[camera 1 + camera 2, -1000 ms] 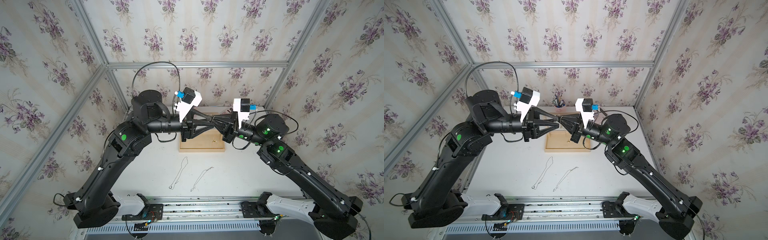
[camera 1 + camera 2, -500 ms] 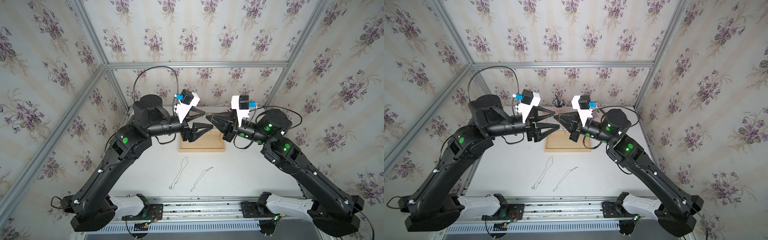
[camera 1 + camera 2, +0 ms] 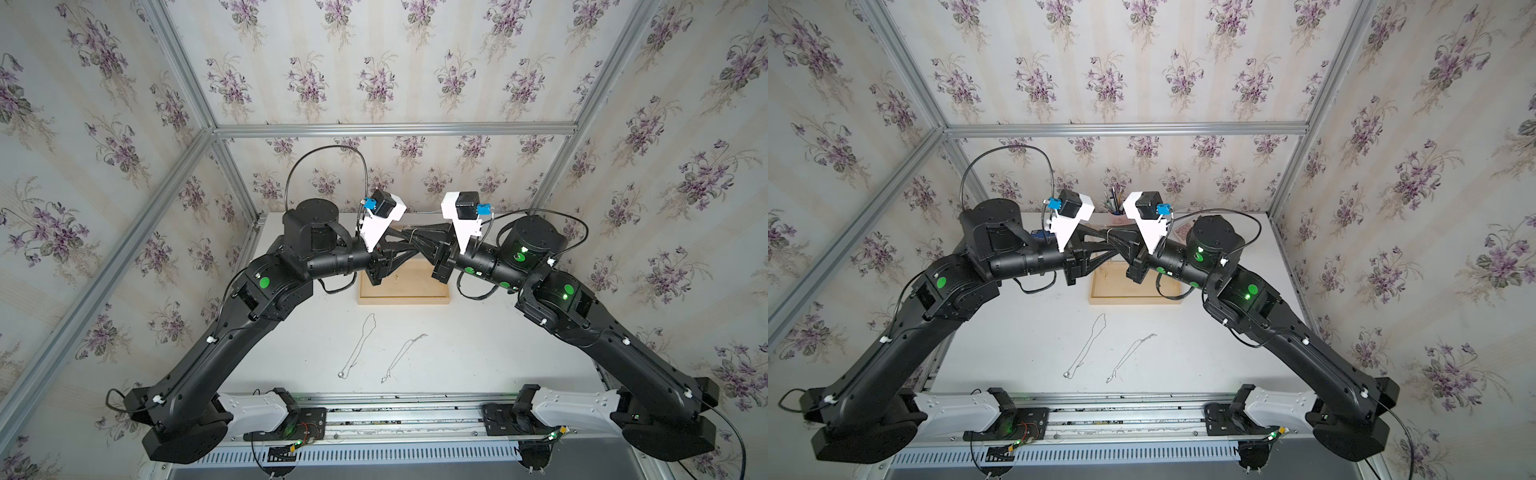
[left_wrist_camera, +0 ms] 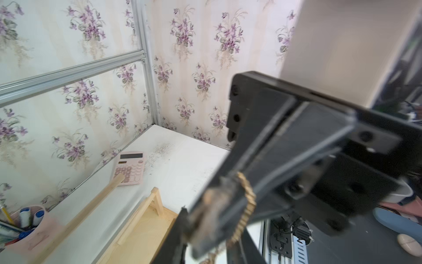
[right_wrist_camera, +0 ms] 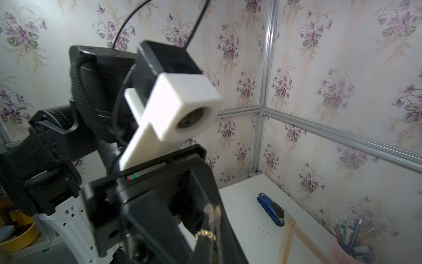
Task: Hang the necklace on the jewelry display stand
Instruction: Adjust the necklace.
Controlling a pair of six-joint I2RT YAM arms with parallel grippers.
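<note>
Right tool [image 3: 415, 239] clenched on the gold chain necklace [image 4: 247, 201], left tool [image 3: 401, 249] tip-to-tip with it — grip unclear; the thin round crossbar [image 4: 91, 205] of the light wooden jewelry display stand [image 3: 403, 300] runs crosswise just beyond.

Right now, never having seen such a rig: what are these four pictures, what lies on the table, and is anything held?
Two robot arms reach over a white table. Both top views look down from overhead; each wrist view comes from a camera on one arm. The left gripper and right gripper meet tip to tip above the wooden jewelry display stand. The right gripper is shut on a gold necklace; whether the left one grips it too, I cannot tell. Two thin silver chains lie in front of the stand. A pink calculator, pen cup and blue stapler sit farther back.
</note>
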